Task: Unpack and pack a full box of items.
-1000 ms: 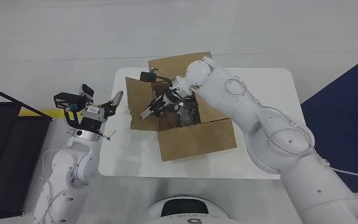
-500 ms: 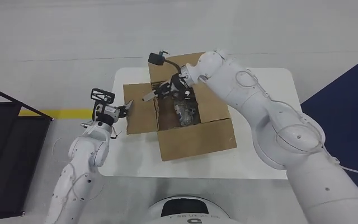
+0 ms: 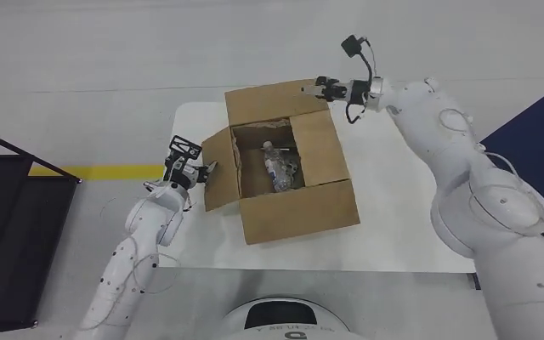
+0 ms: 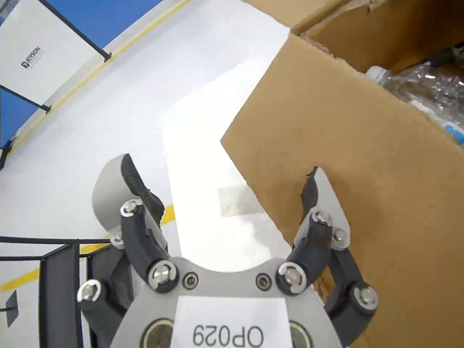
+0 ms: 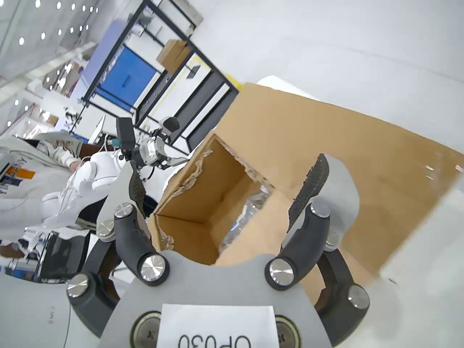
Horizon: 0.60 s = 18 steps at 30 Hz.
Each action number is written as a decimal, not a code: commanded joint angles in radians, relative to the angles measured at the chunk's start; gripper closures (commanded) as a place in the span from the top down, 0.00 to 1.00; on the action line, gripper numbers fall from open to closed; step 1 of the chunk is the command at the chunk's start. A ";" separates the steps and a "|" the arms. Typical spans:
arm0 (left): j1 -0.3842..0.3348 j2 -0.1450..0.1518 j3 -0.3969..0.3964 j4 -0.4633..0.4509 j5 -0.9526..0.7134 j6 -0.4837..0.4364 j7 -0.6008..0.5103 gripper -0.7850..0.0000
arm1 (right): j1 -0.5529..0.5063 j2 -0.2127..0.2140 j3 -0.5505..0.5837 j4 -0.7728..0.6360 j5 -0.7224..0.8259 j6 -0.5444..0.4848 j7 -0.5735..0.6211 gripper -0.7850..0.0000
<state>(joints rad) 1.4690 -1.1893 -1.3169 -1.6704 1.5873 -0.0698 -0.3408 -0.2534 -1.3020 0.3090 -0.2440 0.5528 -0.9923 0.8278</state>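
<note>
- We look down on a white tabletop (image 3: 399, 161) that stands on a grey floor (image 3: 110, 51). A yellow line (image 3: 85, 172) runs along the floor on the left.
- From the top we see a brown box (image 3: 297, 212) in the middle of the tabletop. Its top is open and its flaps are folded out.
- Clear plastic bottles (image 3: 276, 166) lie down inside the box. We cannot count them.
- The left hand (image 3: 201, 171) is right at the outer edge of the box's left flap (image 3: 219, 166). The right hand (image 3: 327, 87) is at the far right corner of the box, by the back flap.
- In the left wrist view, the left hand (image 4: 219, 168) has its fingers spread wide apart. One finger (image 4: 319, 190) is in front of the brown flap, and the other is out over the white tabletop. We cannot tell if that finger touches the flap.
- Past the flap we see into the box, where a clear bottle with a white cap lies. Far behind stand blue and white boards (image 4: 90, 1) on black legs.
- In the right wrist view, the right hand (image 5: 223, 168) is spread open too, with nothing between its fingers. The open box is just ahead of it, and we see clear plastic inside. The left hand shows far off, at the other side of the box.
</note>
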 commanded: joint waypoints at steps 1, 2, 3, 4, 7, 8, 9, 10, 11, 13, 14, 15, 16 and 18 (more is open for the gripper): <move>-0.025 -0.004 0.020 0.017 0.011 -0.001 -0.016 1.00 | -0.019 0.032 0.013 0.023 0.012 -0.013 -0.013 1.00; -0.039 -0.006 0.031 0.025 0.026 0.003 -0.018 1.00 | -0.031 0.046 0.018 0.027 0.015 -0.018 -0.018 1.00; -0.049 -0.008 0.043 0.032 0.034 0.011 -0.021 1.00 | -0.041 0.060 0.022 0.024 0.017 -0.020 -0.020 1.00; -0.061 -0.011 0.054 0.039 0.034 0.019 -0.022 1.00 | -0.050 0.072 0.028 0.025 0.021 -0.018 -0.018 1.00; -0.098 -0.021 0.089 0.063 0.035 0.041 -0.036 1.00 | -0.072 0.105 0.042 0.017 0.030 0.004 0.004 1.00; -0.109 -0.024 0.101 0.070 0.036 0.049 -0.040 1.00 | -0.076 0.114 0.046 0.011 0.031 0.017 0.017 1.00; -0.118 -0.028 0.114 0.076 0.038 0.055 -0.044 1.00 | -0.083 0.122 0.049 -0.009 0.032 0.033 0.033 1.00; -0.128 -0.031 0.128 0.083 0.044 0.058 -0.048 1.00 | -0.095 0.130 0.052 -0.043 0.037 0.051 0.051 1.00; -0.138 -0.034 0.142 0.090 0.054 0.060 -0.052 1.00 | -0.104 0.141 0.058 -0.064 0.046 0.065 0.065 1.00; -0.154 -0.039 0.166 0.101 0.069 0.063 -0.054 1.00 | -0.121 0.165 0.070 -0.099 0.062 0.083 0.083 1.00; -0.161 -0.042 0.177 0.106 0.075 0.067 -0.057 1.00 | -0.131 0.177 0.077 -0.122 0.071 0.093 0.093 1.00; -0.169 -0.045 0.185 0.110 0.078 0.071 -0.060 1.00 | -0.141 0.189 0.083 -0.144 0.079 0.100 0.100 1.00; -0.177 -0.048 0.194 0.115 0.079 0.076 -0.064 1.00 | -0.152 0.202 0.090 -0.168 0.087 0.108 0.108 1.00; -0.191 -0.054 0.209 0.121 0.081 0.084 -0.070 1.00 | -0.173 0.227 0.103 -0.212 0.105 0.130 0.130 1.00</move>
<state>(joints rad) 1.2844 -1.2405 -1.1152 -1.5522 1.6670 0.0105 -0.4080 -0.4182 -1.0868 0.4059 -0.4359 0.6505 -0.8723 0.9480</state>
